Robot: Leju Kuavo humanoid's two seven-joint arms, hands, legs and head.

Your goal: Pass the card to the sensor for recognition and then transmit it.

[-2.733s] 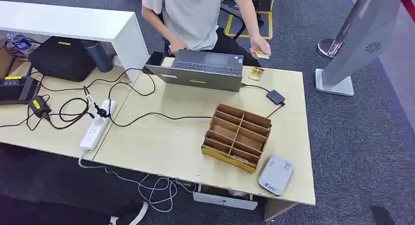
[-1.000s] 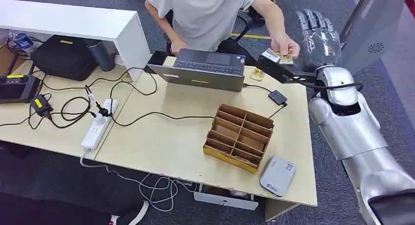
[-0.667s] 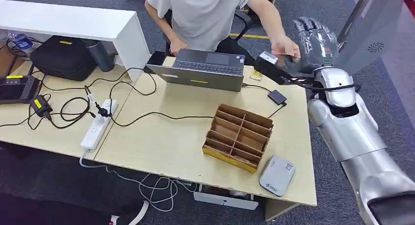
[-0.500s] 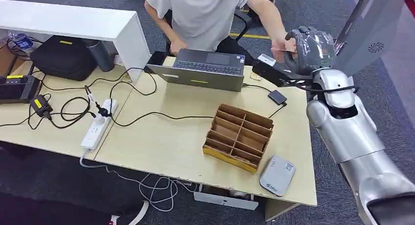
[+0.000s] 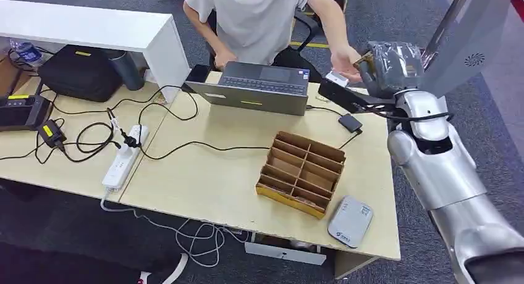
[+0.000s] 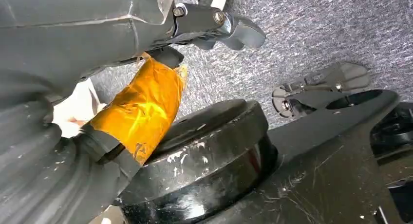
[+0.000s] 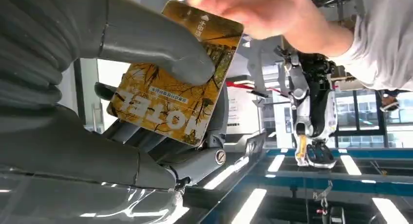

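My right hand [image 5: 393, 63] is raised past the table's far right corner and pinches a yellow card [image 5: 364, 60]. In the right wrist view the thumb [image 7: 156, 53] presses the card [image 7: 175, 102] against the fingers behind it. A person's hand [image 5: 345, 55] is right beside the card, its fingertips [image 7: 243, 9] at the card's far edge. The grey sensor pad [image 5: 350, 221] lies flat at the table's front right corner, far from my hand. My left hand [image 6: 97, 63] hangs low over the carpet, holding nothing, fingers apart.
A brown divided cardboard box [image 5: 300, 172] stands just behind the sensor pad. A laptop [image 5: 258, 86] sits at the far edge before the seated person [image 5: 253, 18]. A small black box [image 5: 350, 123] with a cable lies near my forearm. A power strip [image 5: 120, 160] and cables lie at left.
My right arm came up into view and reached the person's hand. Its spread fingers closed on the offered card, and the person's hand has drawn slightly back to the left.
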